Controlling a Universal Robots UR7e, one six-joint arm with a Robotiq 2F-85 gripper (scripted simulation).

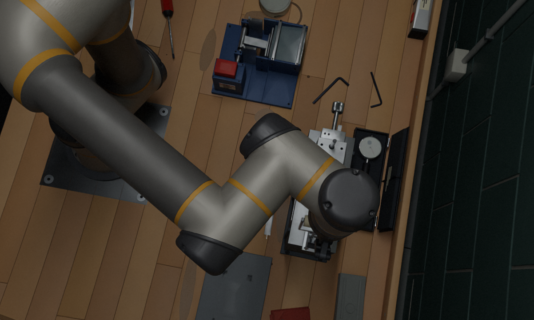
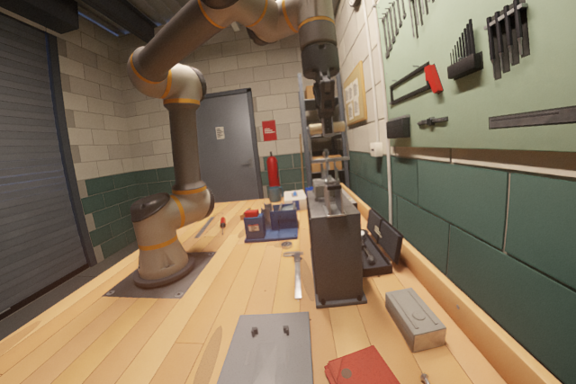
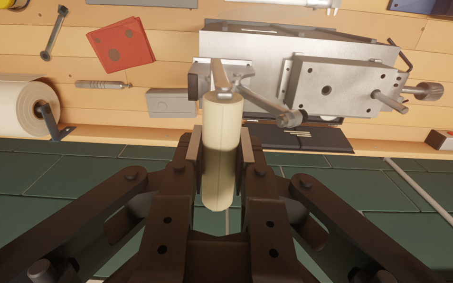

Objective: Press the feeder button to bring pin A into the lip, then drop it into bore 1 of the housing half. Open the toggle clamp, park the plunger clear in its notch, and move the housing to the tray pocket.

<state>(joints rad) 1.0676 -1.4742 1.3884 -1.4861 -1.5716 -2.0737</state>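
The toggle clamp's handle, a cream cylinder, lies crosswise in my closed gripper [image 3: 220, 140], which grips it high above the tall grey fixture block [image 2: 336, 249] on the right of the bench. On top of the block sits the steel housing half [image 3: 341, 86] with a round bore [image 3: 326, 90] in its face. The toggle clamp [image 3: 235, 88] reaches its lever across toward the housing. A knurled plunger [image 3: 422, 90] sticks out from the housing's far end. The blue feeder [image 1: 257, 59] with its red button [image 1: 225, 67] stands farther along the bench. The arm hides most of the fixture from above.
Behind the fixture runs the green pegboard wall [image 2: 465, 45] hung with tools. An open black gauge case [image 1: 370, 159] lies between fixture and wall. A grey tray plate [image 2: 267, 347], a grey box [image 2: 415, 319] and red cloth [image 2: 360, 366] lie at the bench's near end.
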